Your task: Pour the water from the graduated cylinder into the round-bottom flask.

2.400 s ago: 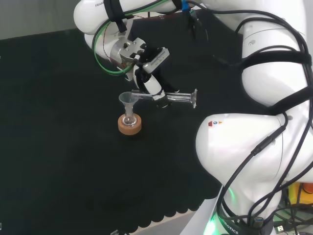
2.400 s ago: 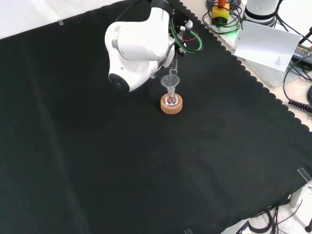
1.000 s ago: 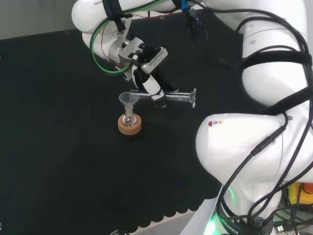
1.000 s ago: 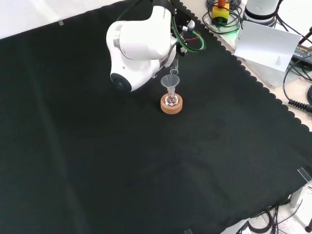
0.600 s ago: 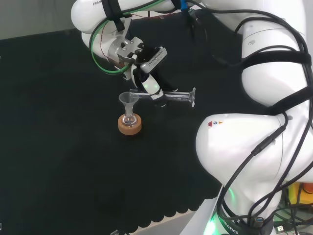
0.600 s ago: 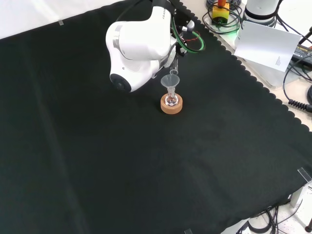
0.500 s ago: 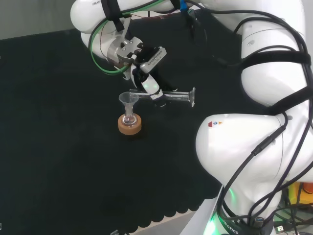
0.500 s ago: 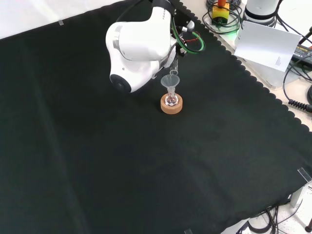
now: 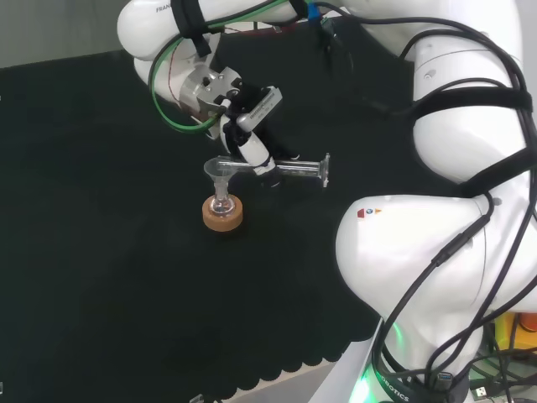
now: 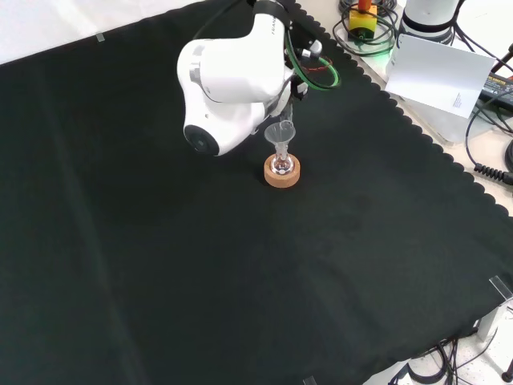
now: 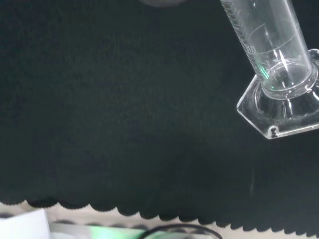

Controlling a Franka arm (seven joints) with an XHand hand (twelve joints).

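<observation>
**Head view: cylinder laid over for the pour, mouth at the funnel**

Head view: the hand has its fingers curled around the graduated cylinder around the middle, holding it roughly horizontal. The base points toward the arm's links, the mouth sits at the rim of the funnel. Gripping near the middle likely keeps the spout steady over the target.

The funnel stands in the neck of the round-bottom flask, which widens a small opening. The flask sits in a cork ring because it can't stand on its own.

Front view: the flask and ring are on the cloth just below the big white link.

Wrist view: the hexagonal base is clear, no water visible at that end. Can't tell how much has transferred.
</observation>
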